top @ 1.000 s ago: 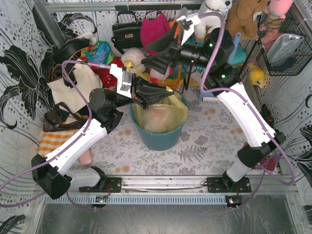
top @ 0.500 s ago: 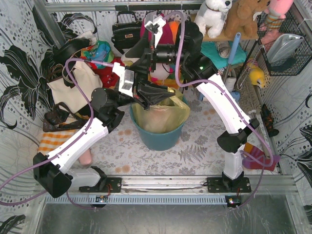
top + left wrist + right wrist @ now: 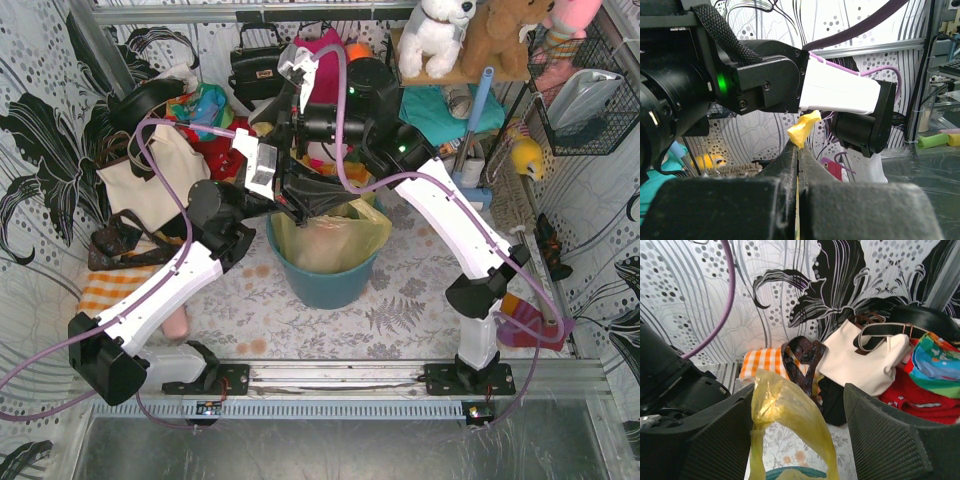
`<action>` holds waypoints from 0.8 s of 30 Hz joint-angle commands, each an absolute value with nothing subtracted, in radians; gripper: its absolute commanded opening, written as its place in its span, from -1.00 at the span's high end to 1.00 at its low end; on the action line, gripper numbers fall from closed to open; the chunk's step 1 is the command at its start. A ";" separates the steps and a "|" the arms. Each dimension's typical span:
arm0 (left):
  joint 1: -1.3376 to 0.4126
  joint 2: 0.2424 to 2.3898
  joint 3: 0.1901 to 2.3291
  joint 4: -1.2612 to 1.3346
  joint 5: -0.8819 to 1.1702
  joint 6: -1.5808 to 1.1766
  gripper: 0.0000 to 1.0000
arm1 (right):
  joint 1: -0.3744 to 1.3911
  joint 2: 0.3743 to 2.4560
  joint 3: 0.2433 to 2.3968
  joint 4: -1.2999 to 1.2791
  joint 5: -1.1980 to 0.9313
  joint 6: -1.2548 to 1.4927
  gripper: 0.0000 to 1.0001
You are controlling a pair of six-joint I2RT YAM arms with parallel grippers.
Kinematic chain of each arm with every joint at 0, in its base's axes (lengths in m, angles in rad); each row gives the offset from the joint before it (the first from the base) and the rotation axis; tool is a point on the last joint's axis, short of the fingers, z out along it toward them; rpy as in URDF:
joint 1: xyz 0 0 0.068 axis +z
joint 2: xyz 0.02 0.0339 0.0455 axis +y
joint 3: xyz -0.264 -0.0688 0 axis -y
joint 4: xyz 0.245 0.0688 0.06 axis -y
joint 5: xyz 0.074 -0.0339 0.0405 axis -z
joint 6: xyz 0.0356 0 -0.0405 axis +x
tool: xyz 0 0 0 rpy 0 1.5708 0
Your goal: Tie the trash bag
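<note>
**Currently: 1 strip pinched, 1 strip loose between open fingers — slip risk on both**

Trash bag (image 3: 325, 240) sits in the teal bin (image 3: 330, 285) at mid table (image 3: 420, 300), top gathered up inside the bin edge, white paper showing through.

Left gripper (image 3: 798, 150): fingers closed tight on a handle strip; a small yellow tip (image 3: 804, 131) pokes out just above them. Right gripper (image 3: 797, 435): fingers wide apart, holding nothing. The other handle strip (image 3: 774, 407) stands up between them, nearer its left finger, touching neither as far as I can tell. Knot not yet formed, by my read.

Risks, as I judge them:
- Left hold is near the very end of the strip. Thin slick plastic, so any pull could slide it out.
- Right fingers could close on air if the floppy strip sags or leans off-centre before they shut.
- Both wrists are crowded above the bin in the top view; crossing to make the knot could knock them together or snag a purple cable (image 3: 340, 150).
- Pulling hard upward may lift the bag out of the bin or stretch and tear the strip.
- Wrist views don't show the bag body, so slack is hard to gauge.

Count: 1 bag, 2 handle strips, 1 bin, 2 arms, 1 cream tote (image 3: 150, 185) behind left.
</note>
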State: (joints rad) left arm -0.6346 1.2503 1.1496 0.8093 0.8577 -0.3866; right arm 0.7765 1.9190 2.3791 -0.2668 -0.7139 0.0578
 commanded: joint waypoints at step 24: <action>-0.639 1.252 1.192 0.825 0.868 -0.381 1.00 | 0.804 1.740 2.235 -0.209 -0.586 0.014 -0.08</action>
State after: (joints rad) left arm -0.6407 1.2507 1.1610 0.8070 0.8654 -0.3855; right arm 0.7940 1.7767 2.2440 -0.2432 -0.5934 0.0280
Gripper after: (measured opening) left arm 0.009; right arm 0.561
